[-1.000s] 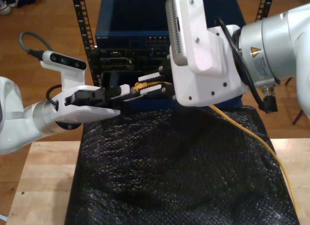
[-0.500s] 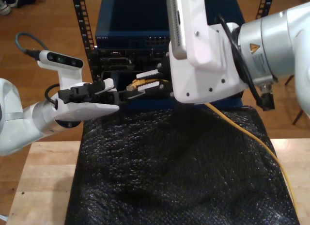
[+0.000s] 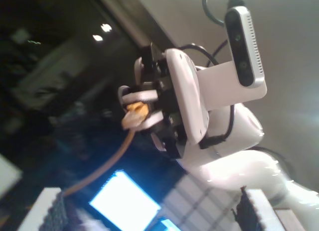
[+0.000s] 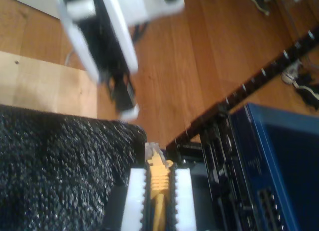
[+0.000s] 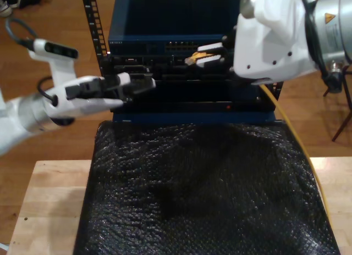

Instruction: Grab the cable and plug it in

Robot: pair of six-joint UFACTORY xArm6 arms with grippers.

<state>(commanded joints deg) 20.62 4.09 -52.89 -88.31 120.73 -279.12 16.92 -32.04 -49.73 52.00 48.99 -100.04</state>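
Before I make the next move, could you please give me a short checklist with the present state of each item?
1. Cable clamped in my second tool: ok, the yellow boot sits between both pads.
2. Plug free ahead of the pads: ok.
3. Plug lined up with the ports on the blue switch: not ok, it seems to point across the front, toward the exterior view's left.
4. My first tool open and apart from the cable: ok.
5. Cable slack running free past the black mat: cannot tell, as it leaves the picture.
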